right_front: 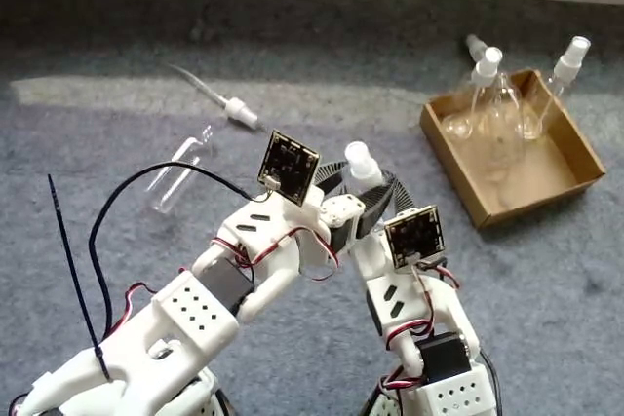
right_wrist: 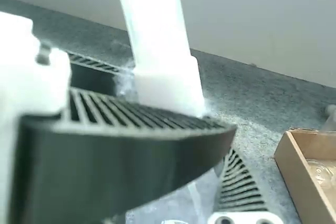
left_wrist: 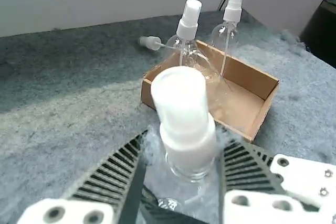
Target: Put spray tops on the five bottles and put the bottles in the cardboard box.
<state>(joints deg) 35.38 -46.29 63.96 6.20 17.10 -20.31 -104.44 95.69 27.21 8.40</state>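
A clear bottle with a white spray top [right_front: 361, 165] stands upright between my two grippers in the middle of the table. In the left wrist view the bottle [left_wrist: 185, 124] sits between the ribbed fingers [left_wrist: 122, 174], and its glass body reaches both of them. My left gripper [left_wrist: 181, 169] is opening around it. My right gripper [right_wrist: 210, 145] is shut on the same bottle [right_wrist: 160, 51], with one dark finger [right_wrist: 121, 145] bent across its front. The cardboard box [right_front: 458, 168] lies to the right and holds three capped bottles [right_front: 497, 109].
A bare bottle [right_front: 180, 172] lies on its side on the grey carpet at the left. A loose spray top with its tube [right_front: 229, 104] lies beyond it. A black cable [right_front: 73, 270] loops over the left arm.
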